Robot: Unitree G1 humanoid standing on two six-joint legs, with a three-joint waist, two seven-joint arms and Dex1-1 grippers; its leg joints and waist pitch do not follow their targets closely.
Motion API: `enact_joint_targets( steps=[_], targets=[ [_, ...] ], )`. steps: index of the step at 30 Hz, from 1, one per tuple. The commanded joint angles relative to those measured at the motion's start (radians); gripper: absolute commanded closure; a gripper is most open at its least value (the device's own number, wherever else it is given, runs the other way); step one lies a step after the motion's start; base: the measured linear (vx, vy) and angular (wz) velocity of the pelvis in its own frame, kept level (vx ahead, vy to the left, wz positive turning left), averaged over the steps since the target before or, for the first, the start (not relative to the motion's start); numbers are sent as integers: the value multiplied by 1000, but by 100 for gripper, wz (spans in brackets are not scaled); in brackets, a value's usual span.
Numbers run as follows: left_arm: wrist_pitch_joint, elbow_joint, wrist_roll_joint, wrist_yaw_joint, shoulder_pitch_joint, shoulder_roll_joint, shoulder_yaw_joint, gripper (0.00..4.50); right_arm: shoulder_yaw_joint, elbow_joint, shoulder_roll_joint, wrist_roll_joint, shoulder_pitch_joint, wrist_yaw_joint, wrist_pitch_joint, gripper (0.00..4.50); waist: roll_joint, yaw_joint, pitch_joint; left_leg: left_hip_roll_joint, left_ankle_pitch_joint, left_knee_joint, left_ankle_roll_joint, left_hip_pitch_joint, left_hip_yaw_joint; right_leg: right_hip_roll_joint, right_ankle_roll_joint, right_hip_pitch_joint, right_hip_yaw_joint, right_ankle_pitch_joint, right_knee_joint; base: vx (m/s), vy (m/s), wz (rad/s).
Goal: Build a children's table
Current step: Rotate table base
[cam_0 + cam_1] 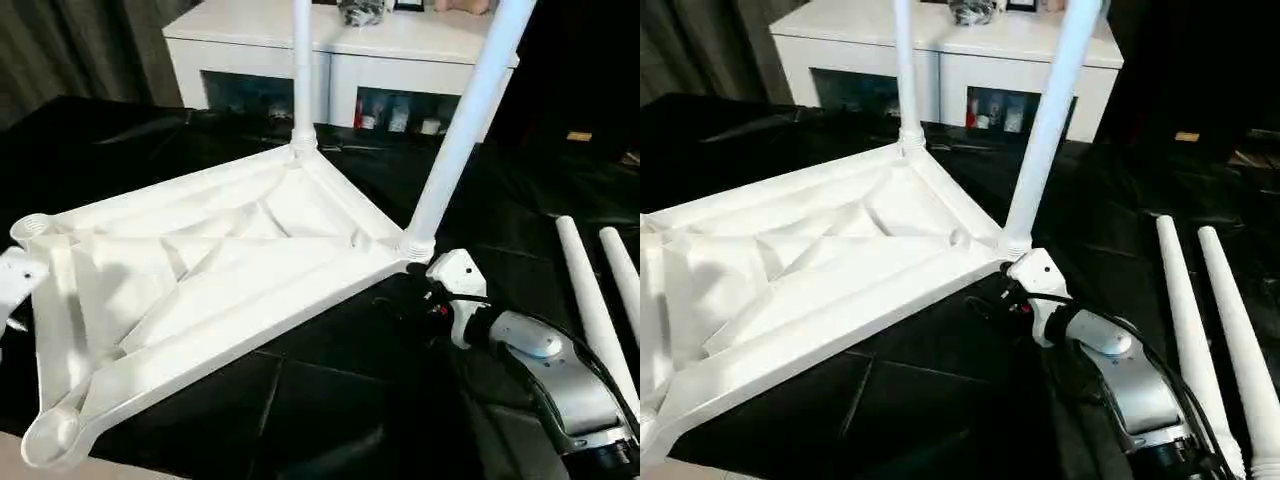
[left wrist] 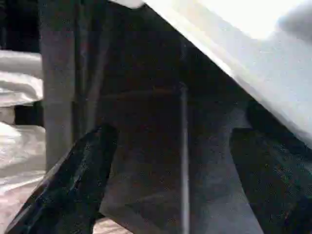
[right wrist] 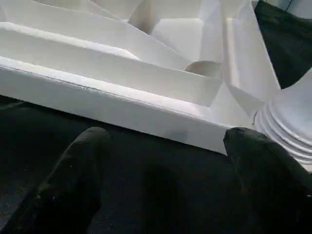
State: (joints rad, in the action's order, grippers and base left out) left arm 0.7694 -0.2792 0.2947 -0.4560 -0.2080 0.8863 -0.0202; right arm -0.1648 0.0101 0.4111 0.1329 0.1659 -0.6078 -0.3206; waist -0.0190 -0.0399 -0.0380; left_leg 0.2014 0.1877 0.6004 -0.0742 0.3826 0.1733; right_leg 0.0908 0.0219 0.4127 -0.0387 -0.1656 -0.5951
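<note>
A: Tabletop (image 1: 210,270): upside down on the black floor covering (image 1: 330,400), ribbed underside up, one corner toward the camera. Two legs fitted?

B: Yes. Far leg (image 1: 301,70) upright in the far corner socket. Near leg (image 1: 465,125) seated in the right-hand corner socket, leaning a little to the right. Threaded collar visible at its base in the right wrist view.

A: Open sockets?

B: Two. Left corner socket (image 1: 33,228) and nearest corner socket (image 1: 50,435), both round, both without a leg.

A: Remaining legs?

B: Two loose legs (image 1: 1185,330) flat on the black covering at the right, side by side, well apart from the tabletop.

A: Right gripper?

B: Right gripper (image 3: 165,180) low over the black covering, just beside the tabletop's right edge and the seated leg's socket. Black fingers (image 3: 73,180) spread wide, nothing between them, not touching the rim. Silver forearm and white wrist housing behind it in the head views.

A: Left gripper?

B: Left gripper (image 2: 170,180) beside a white slanted edge, most likely the tabletop rim. Fingers (image 2: 73,185) apart, gap bare, no contact visible. White part of that wrist at the left edge of the left eye view, near the left socket.

A: Background?

B: White cabinet (image 1: 340,50) with glass-fronted compartments behind the tabletop, small items inside and on top, too small to identify.
</note>
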Motion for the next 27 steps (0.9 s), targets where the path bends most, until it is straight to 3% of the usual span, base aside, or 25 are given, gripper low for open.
enact_joint_targets(
  steps=[1,5,11,14,18,19,22,23,27],
  targets=[
    [22,41,-45,-37,-10,-31,-2,4,5,-25,-7,-12,14,19,7,44,-17,3,49,15,355,-91,-20,-29,-5,26,-205,-29,25,-244,65,0,0,0],
    [49,90,-129,-69,-30,-99,-26,2,2,-68,-35,-41,24,69,16,44,-17,-6,45,14,405,-88,-30,-42,-2,25,-199,-14,26,-318,77,0,0,0],
    [62,177,-180,-123,-47,-158,-4,2,18,-170,-76,-87,60,176,18,44,-15,-10,44,13,429,-94,-46,-35,-8,27,-163,-20,25,-375,80,0,0,0],
    [84,243,-202,-169,-34,-168,23,2,24,-215,-93,-85,86,186,34,44,-13,-6,47,12,405,-94,-42,-27,-10,28,-157,-26,23,-364,78,0,0,0],
    [98,329,-244,-225,-8,-174,64,2,25,-282,-126,-89,130,198,61,44,-15,-5,50,13,377,-92,-37,-27,-8,28,-175,-25,24,-326,72,0,0,0],
    [95,370,-263,-249,7,-178,83,2,17,-317,-141,-97,154,205,73,44,-12,-2,50,12,356,-94,-37,-18,-9,27,-178,-34,22,-306,68,0,0,0],
    [123,425,-296,-275,26,-195,106,2,3,-364,-162,-104,191,212,94,44,-8,6,51,11,341,-89,-30,-23,-4,25,-192,-30,22,-288,68,0,0,0],
    [123,436,-298,-283,31,-196,114,2,2,-376,-169,-104,201,209,101,44,-4,11,51,10,331,-90,-25,-18,-5,26,-193,-34,22,-285,66,0,0,0],
    [84,477,-317,-311,71,-217,154,2,-22,-407,-206,-109,235,181,130,44,-3,15,54,11,276,-87,-11,-14,-3,25,-197,-39,21,-246,60,0,0,0]
  ],
)
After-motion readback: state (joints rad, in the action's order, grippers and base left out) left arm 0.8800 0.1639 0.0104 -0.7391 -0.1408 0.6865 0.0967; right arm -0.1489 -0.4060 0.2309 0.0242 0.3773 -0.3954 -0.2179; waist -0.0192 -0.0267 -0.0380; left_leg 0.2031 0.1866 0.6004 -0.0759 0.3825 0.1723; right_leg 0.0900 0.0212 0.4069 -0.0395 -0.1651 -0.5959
